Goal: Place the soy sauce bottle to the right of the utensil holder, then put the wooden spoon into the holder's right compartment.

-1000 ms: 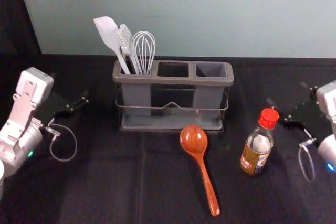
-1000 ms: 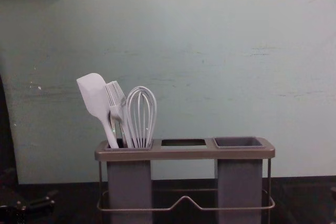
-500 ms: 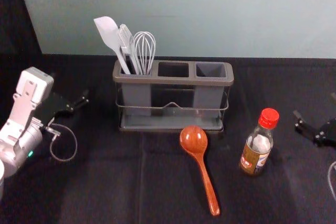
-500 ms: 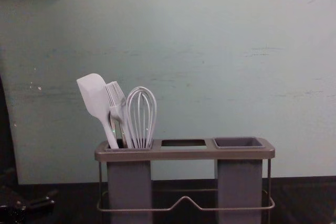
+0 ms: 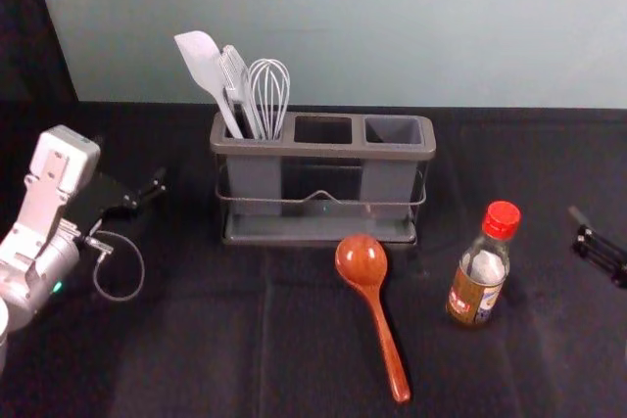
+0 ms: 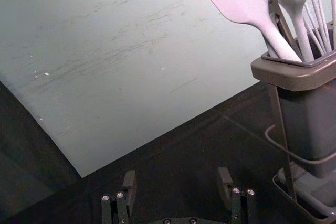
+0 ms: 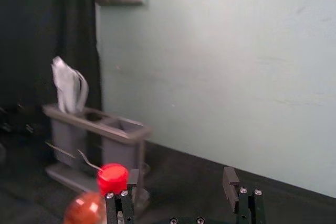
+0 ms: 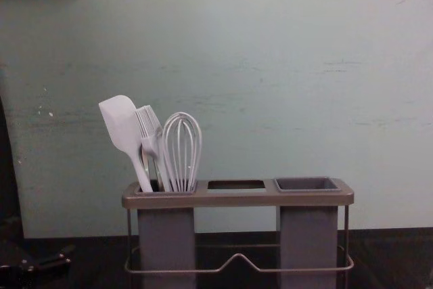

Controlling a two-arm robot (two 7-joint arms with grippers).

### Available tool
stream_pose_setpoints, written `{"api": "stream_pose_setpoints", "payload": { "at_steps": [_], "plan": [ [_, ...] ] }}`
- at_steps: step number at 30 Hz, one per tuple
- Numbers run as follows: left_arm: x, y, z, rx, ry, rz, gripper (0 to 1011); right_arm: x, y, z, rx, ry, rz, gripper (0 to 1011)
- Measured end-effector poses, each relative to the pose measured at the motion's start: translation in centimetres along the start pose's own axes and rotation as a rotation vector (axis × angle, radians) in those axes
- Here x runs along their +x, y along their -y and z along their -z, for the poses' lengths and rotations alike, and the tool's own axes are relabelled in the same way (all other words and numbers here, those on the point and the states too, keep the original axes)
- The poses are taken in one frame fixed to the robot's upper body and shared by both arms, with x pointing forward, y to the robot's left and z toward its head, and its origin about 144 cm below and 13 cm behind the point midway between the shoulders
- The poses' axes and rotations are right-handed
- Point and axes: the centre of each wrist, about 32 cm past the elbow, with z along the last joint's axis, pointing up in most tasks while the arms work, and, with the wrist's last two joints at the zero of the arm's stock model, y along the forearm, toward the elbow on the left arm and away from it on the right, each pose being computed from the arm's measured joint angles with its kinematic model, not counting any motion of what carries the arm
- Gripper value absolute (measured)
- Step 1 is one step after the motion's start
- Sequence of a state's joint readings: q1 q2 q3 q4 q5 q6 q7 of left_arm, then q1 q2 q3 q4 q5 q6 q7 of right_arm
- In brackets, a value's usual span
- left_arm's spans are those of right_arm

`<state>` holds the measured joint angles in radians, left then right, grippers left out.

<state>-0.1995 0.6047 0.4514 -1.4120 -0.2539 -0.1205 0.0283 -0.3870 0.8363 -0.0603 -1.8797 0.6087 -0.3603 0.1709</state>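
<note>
Right tool (image 5: 580,226) spread, right of bottle (image 5: 478,283)

Wooden spoon (image 5: 361,261) at five o'clock in the head view is seriously glossy. Bottle (image 5: 488,250) at four looks like shiny glass, smooth plastic cap (image 5: 502,220). Utensil holder (image 5: 402,153)? Kinda matt plastic, metal wire rail (image 5: 392,205). Matt cloth (image 5: 186,349) underneath.
</note>
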Motion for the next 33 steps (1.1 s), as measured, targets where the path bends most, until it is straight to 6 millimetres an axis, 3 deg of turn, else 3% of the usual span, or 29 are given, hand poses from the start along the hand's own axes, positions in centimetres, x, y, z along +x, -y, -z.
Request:
{"api": "stream_pose_setpoints", "payload": {
  "at_steps": [8,18,33],
  "plan": [
    [0.0,0.0,0.0,0.0,0.0,0.0,1005,-1.1,-1.6,0.3,0.048,-0.085,-0.09,1002],
    [0.0,0.0,0.0,0.0,0.0,0.0,1005,-2.4,-4.3,1.9,-0.02,-0.106,-0.133,1002],
    [0.0,0.0,0.0,0.0,0.0,0.0,1005,-3.2,-5.7,2.1,-0.08,-0.087,-0.156,1003]
  ]
}}
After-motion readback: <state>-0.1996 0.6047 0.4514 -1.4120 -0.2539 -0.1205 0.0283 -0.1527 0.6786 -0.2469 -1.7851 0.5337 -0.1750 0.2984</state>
